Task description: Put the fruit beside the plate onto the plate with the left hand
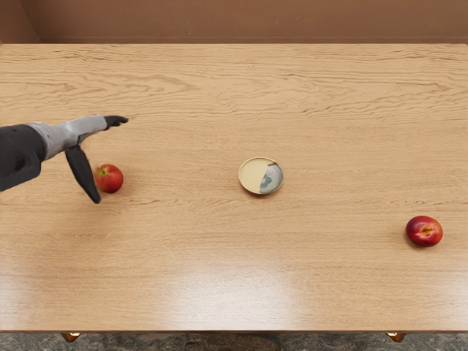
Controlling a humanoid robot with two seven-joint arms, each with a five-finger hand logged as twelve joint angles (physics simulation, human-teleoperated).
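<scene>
- Nearest to me, the front edge of the wooden table (234,292) is running across the view, with two orange table feet (71,336) showing just under it at the corners.
- A little further in, at about 4 o'clock from the plate and well apart from it, the right-hand apple (424,231) is sitting alone near the table's right edge, red with a yellowish patch.
- Around mid-table the plate (261,175) is lying flat, a small round dish, cream with a grey patch on its right half, and it is carrying nothing.
- At 9 o'clock from the plate, well apart from it, the left-hand apple (108,178) is resting on the tabletop.
- The left hand (79,146) is hovering just beside that apple, at about its 10 o'clock, with the arm coming in from the left edge.
- Its fingers are spread and gripping nothing: one dark finger is pointing out towards 2 o'clock, and the others are hanging down along the apple's left side.
- I cannot tell whether those lower fingers are touching the fruit.
- Furthest off, a plain brown wall (241,18) is standing behind the table's back edge.
</scene>
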